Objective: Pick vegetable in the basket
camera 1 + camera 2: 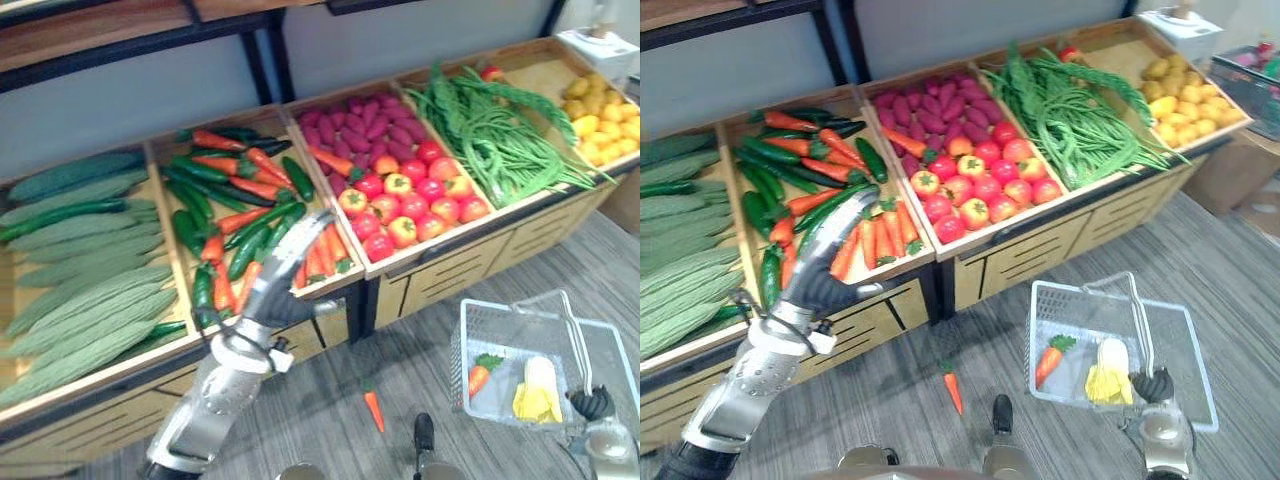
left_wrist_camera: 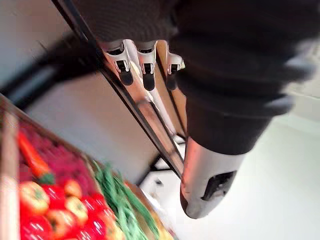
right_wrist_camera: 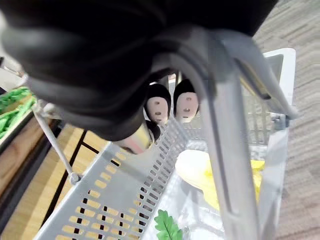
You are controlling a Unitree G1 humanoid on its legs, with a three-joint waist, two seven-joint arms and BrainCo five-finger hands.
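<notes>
The robot's left hand [image 1: 280, 283] is raised over the front edge of the long wooden display stand [image 1: 455, 268]. Its fingers are straight, its thumb is spread wide, and it has nothing in its grasp. Its fingertips reach over a bunch of orange carrots with green tops [image 1: 318, 262], which lie at the front right corner of the second compartment from the left. Dark green cucumbers [image 1: 195, 203] are heaped among the carrots and behind them, right beside the hand.

The white perforated plastic basket [image 1: 1042, 296] hangs low on the robot's right, well apart from that compartment. The right hand [image 1: 592, 402] carries it, fingers [image 3: 186, 105] curled round the grey handle [image 3: 220, 130]. Inside lie one small orange carrot [image 1: 1048, 362] and a pale yellow piece of produce [image 1: 1108, 372], side by side on the bottom.

Another small carrot [image 1: 373, 410] lies on the grey plank floor [image 1: 890, 400] between the two arms, in front of the stand.

Pale green ridged gourds [image 1: 90, 300] fill the left end of the stand. Right of the carrots are purple sweet potatoes [image 1: 365, 120] at the back with red and orange tomatoes [image 1: 410, 205] in front of them. Then come green long beans [image 1: 500, 140], and at the right end a pile of yellow produce [image 1: 600, 120].
</notes>
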